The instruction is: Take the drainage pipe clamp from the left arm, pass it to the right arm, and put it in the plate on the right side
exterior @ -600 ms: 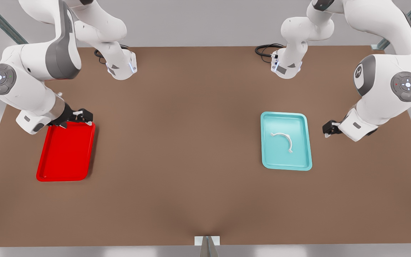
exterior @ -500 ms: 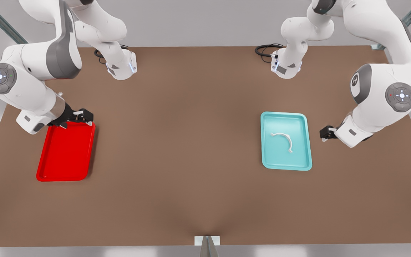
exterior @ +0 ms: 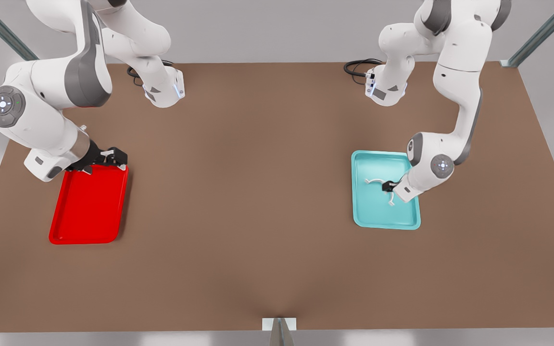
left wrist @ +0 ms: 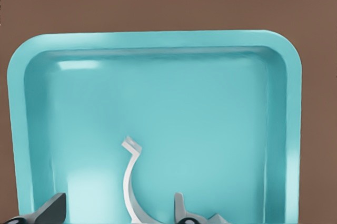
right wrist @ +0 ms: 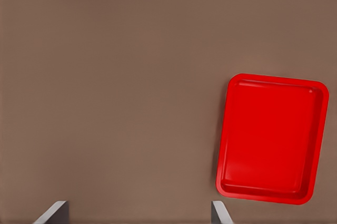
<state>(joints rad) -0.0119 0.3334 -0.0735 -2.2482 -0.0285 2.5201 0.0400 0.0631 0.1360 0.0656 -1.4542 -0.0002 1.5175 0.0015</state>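
White half-ring drainage pipe clamp, flared tabs, between spread left hand fingers; right hand agape

The left gripper covered the middle of the drainage pipe clamp in the front view — the left wrist view's edge cut off the clamp's near end and the fingertips.

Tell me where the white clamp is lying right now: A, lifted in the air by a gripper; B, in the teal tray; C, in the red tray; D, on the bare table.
B: the clamp lies on the floor of the teal tray, with the open left gripper straddling it.
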